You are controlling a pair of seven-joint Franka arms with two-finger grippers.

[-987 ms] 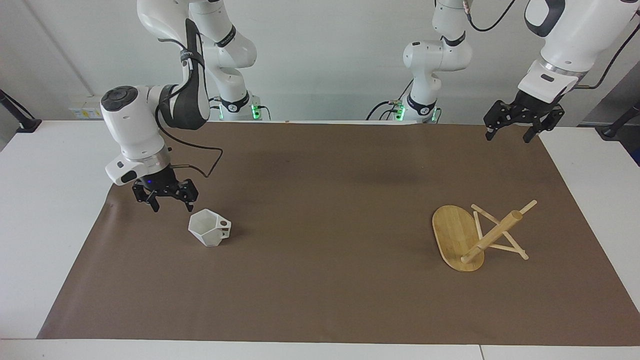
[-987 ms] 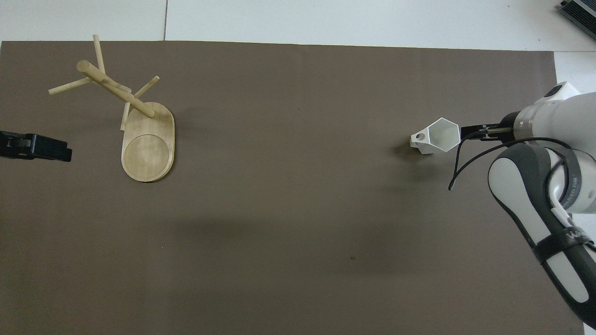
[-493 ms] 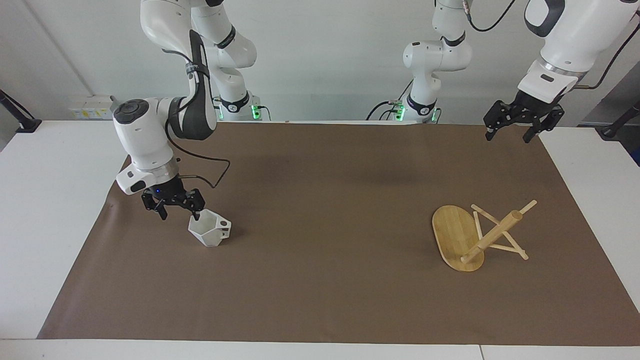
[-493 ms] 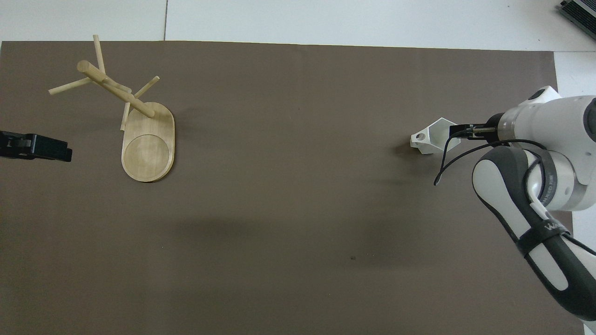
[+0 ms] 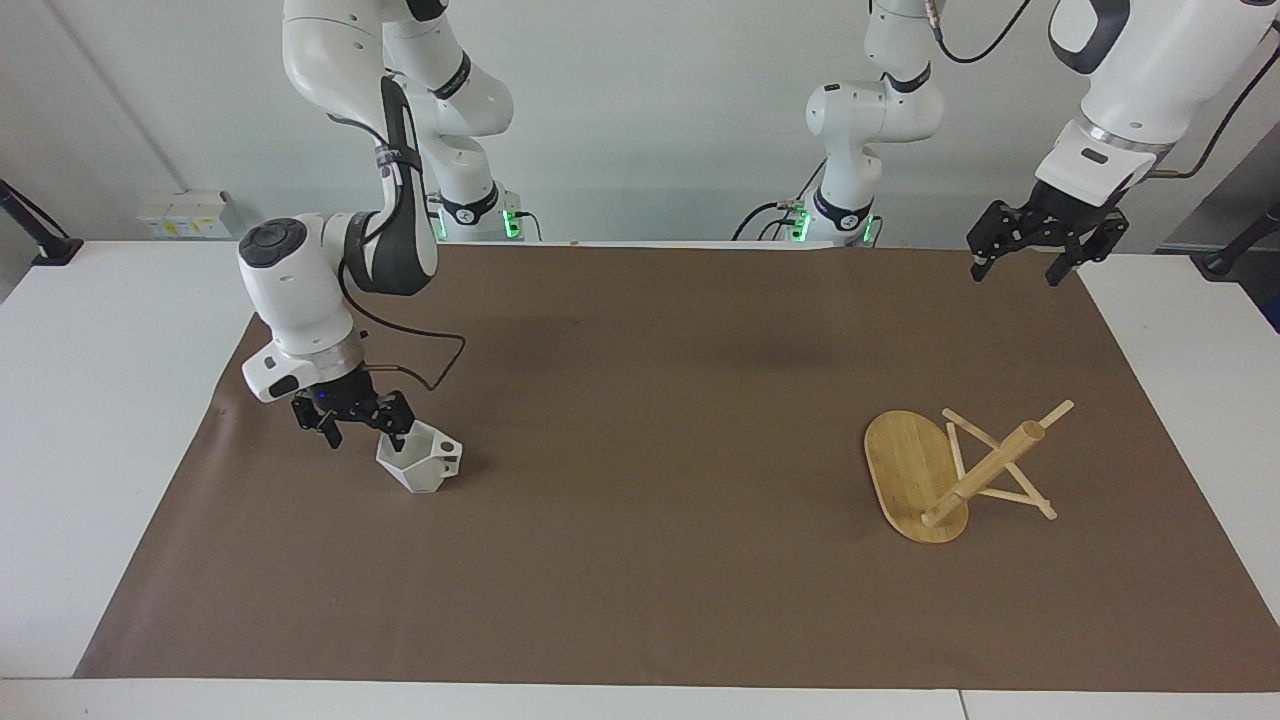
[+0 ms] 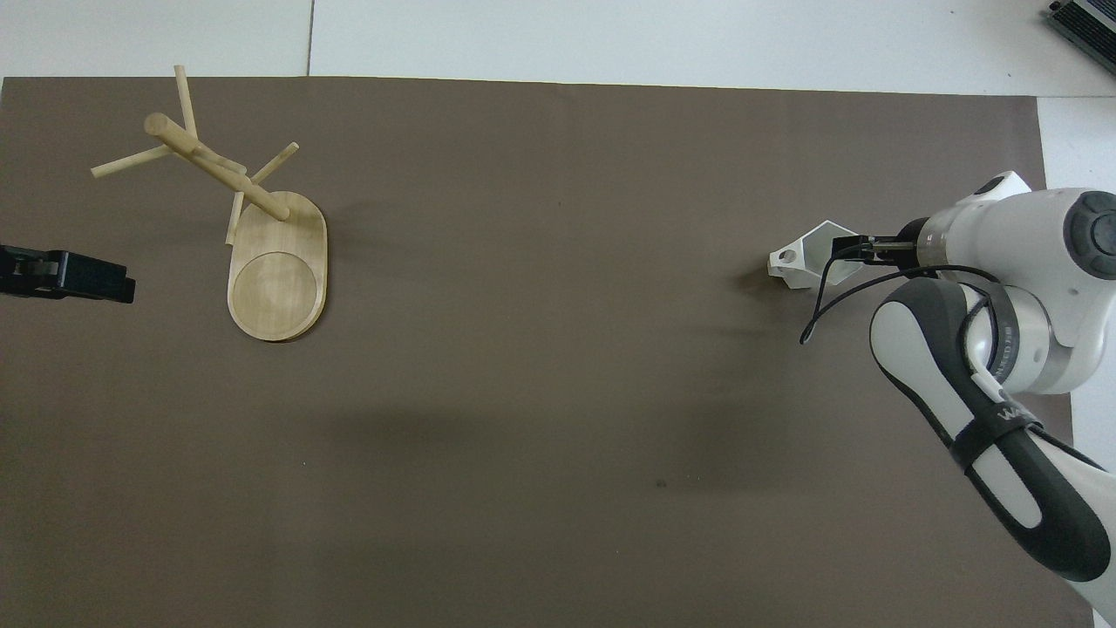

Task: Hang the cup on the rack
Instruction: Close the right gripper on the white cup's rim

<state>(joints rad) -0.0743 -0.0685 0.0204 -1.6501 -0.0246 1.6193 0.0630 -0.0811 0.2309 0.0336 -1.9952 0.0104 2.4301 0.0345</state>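
I'm seeing the right gripper (image 5: 362, 426) hanging open at the cup (image 5: 422, 461), one finger dipping inside its rim, the cup sitting on the mat (image 5: 640, 560) at the right arm's end, while the left gripper (image 5: 1042, 252) is waiting open, well apart from the upright rack (image 5: 950, 472)

This is a robotics lab, no question. Two white robot arms (image 5: 330, 250) stand bolted at the edge of a plain white table (image 5: 110, 400), green status lights (image 5: 512, 218) glowing at their bases, black cables (image 5: 420, 350) trailing off them. A brown paper sheet (image 5: 640, 420) covers the work surface. Bare white wall (image 5: 650, 100) all round, a socket strip (image 5: 180, 213) on it, a black camera stand (image 5: 40, 235) clamped at the table's corner.
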